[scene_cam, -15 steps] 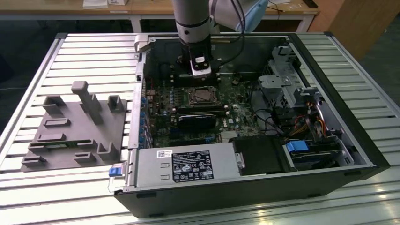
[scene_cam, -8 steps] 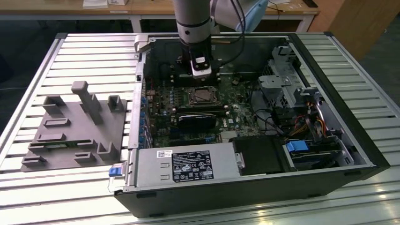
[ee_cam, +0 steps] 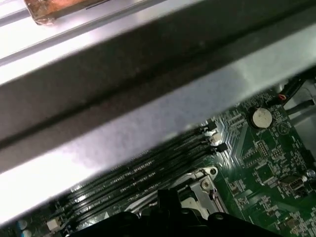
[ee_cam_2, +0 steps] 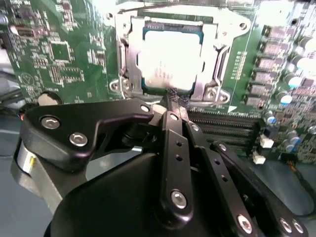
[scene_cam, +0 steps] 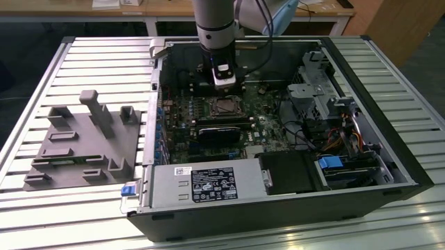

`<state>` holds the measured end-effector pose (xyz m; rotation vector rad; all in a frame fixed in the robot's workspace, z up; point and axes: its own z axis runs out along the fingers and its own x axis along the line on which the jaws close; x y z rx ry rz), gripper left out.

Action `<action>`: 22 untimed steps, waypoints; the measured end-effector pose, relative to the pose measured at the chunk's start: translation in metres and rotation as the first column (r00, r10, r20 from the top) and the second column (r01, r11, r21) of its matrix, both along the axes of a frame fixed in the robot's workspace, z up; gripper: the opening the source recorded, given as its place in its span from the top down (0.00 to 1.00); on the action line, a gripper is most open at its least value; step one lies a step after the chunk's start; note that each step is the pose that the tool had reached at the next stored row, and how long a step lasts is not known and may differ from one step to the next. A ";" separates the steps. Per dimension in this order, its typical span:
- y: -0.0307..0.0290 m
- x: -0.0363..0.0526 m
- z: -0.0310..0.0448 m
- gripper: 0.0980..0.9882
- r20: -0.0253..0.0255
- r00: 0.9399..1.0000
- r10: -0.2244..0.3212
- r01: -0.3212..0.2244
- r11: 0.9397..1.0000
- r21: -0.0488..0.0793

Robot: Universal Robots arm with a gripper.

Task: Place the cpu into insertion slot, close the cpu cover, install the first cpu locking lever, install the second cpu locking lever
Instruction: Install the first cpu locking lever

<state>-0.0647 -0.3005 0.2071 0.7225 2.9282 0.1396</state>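
The cpu (ee_cam_2: 170,61) lies flat in the insertion slot (scene_cam: 224,107) on the green motherboard, its silver top glaring bright. The cpu cover (ee_cam_2: 213,52), a silver frame, lies down around the chip. My gripper (ee_cam_2: 173,98) hangs just over the slot's edge, its black fingers (ee_cam_2: 170,143) drawn together to a shut tip. Nothing is pinched between them. In the exterior view the gripper (scene_cam: 224,83) stands upright inside the open computer case, directly above the slot's far side. A corner of the slot's metal frame (ee_cam: 205,185) appears in the first wrist view.
The case wall (ee_cam: 148,113) passes close by the wrist. Memory slots (ee_cam_2: 232,131) and a black block (scene_cam: 219,133) flank the slot. A drive cage (scene_cam: 323,96) and cables stand at the exterior view's right, a power supply (scene_cam: 201,185) in front, and a grey fixture (scene_cam: 83,140) on the table.
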 end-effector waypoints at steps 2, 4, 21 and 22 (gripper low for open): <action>-0.0022 0.0000 0.0000 0.99 0.000 1.000 0.000 0.000 1.000 -0.012; -0.0050 0.0000 -0.0001 0.99 0.000 1.000 0.000 0.000 1.000 -0.021; -0.0223 0.0000 -0.0001 0.99 0.000 0.998 0.061 -0.061 0.997 -0.055; -0.0223 0.0000 -0.0002 0.99 0.000 0.997 0.073 -0.073 0.996 -0.055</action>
